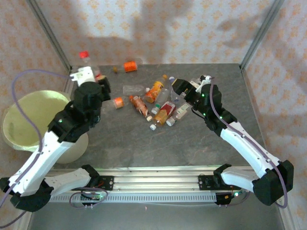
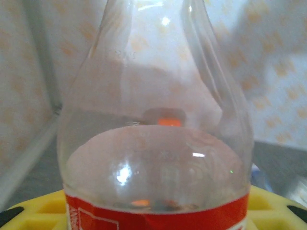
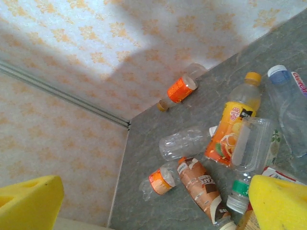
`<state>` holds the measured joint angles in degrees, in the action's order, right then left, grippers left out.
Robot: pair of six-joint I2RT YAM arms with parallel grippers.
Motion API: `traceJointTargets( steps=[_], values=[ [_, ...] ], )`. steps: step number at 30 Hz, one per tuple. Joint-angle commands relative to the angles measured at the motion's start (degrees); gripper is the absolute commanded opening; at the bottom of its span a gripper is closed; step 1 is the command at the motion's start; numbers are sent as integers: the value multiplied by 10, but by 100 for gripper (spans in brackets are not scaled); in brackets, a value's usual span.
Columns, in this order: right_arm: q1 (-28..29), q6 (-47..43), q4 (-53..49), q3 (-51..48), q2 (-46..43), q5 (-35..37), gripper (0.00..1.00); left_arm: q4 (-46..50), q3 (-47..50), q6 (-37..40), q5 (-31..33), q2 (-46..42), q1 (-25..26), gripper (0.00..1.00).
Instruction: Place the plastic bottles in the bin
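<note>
The table [image 1: 124,143] is carrying most of the bottles in a loose pile [image 1: 160,108] right of centre. The bin [image 1: 26,122] is standing at its left edge, beside the left arm.

The left gripper [image 1: 88,72] is sitting at the far left of the table. Its yellow pads [image 2: 43,213] are lying against both sides of a red bottle [image 2: 158,158], so it is apparently pinching that one low on the body. This bottle is standing upright, long axis vertical, red cap up. The bin is lying to the near left of it, so this arm is the nearer one. I judge it is needing only a lift and a swing back and leftward over the rim.

The right gripper [image 1: 178,88] is hanging over the pile with jaws spread wide, holding nothing. Under it a juice bottle [image 3: 230,129] is lying flat, its neck pointing toward the far wall, beside a brown bottle [image 3: 199,187].

The red label is showing a white outline and small white lettering at its left edge. The juice label is carrying a small black badge and the brown label pale capitals, both too small to read.
</note>
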<state>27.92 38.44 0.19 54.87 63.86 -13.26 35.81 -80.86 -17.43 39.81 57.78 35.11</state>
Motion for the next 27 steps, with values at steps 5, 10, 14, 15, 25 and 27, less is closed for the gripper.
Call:
traceJointTargets(
  steps=[5,10,14,15,25,27],
  values=[
    [-1,-26,-9,17,7,22,99,-48,-30,162,207,-48,-37,52],
    [-1,-23,-15,28,19,7,99,-61,-33,180,205,-48,-165,52],
    [-1,-27,-25,30,14,4,99,-58,-6,158,173,-64,-286,53],
    [-1,-30,-27,29,12,6,99,-57,1,153,164,-66,-310,53],
    [-1,-45,-46,18,-9,25,99,-59,122,75,39,-83,-503,53],
    [-1,-46,-48,16,-12,26,99,-62,144,78,19,-84,-523,54]
  ],
)
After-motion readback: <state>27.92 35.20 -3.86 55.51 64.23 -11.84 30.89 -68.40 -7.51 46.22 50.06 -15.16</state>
